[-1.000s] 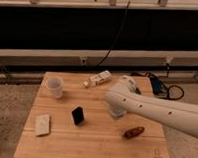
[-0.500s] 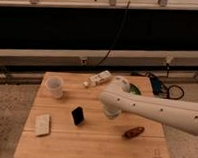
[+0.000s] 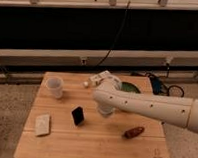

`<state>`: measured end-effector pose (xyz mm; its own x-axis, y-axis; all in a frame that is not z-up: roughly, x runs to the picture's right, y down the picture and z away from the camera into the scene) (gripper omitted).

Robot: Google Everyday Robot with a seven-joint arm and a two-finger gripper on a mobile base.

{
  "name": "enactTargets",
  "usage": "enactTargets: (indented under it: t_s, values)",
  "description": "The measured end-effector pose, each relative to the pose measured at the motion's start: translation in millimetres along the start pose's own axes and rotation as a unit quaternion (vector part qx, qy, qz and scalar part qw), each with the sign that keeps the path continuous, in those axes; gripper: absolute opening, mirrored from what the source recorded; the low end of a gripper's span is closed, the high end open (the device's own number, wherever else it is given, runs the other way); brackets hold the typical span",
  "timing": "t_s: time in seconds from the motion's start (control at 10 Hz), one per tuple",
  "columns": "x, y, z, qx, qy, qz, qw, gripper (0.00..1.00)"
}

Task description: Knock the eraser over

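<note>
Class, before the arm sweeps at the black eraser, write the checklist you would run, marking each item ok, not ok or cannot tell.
1. Eraser standing on the table: ok.
2. Gripper beside the eraser, not touching it: ok.
3. Gap between them bare: ok.
4. Cup and pad off that line: ok.
5. Gripper low enough to strike the eraser: cannot tell.

Pale wood-grain tabletop (image 3: pixel 89 148), lower frame. Black eraser (image 3: pixel 78 115), centre left. White cup (image 3: pixel 54 86), upper left of tabletop. Cream pad (image 3: pixel 42 124), lower left. Reddish-brown oblong item (image 3: pixel 134 132), lower right. Off-white hand (image 3: pixel 105 112), frame centre, on off-white arm (image 3: pixel 151 106) with row of dark dots. Green item (image 3: pixel 128 87) behind arm.
</note>
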<state>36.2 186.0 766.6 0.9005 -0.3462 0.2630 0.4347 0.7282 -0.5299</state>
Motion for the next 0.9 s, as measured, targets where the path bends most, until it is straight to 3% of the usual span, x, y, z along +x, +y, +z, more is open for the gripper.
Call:
enactTargets:
  t_s: [0.2,0.9]
  values:
    - [-26.5,-16.8,2.3,0.000,-0.002,-0.023,0.9997,0.00]
    - [-64.8,-56.3,4.6,-0.002,-0.006,-0.086,0.9963,0.00]
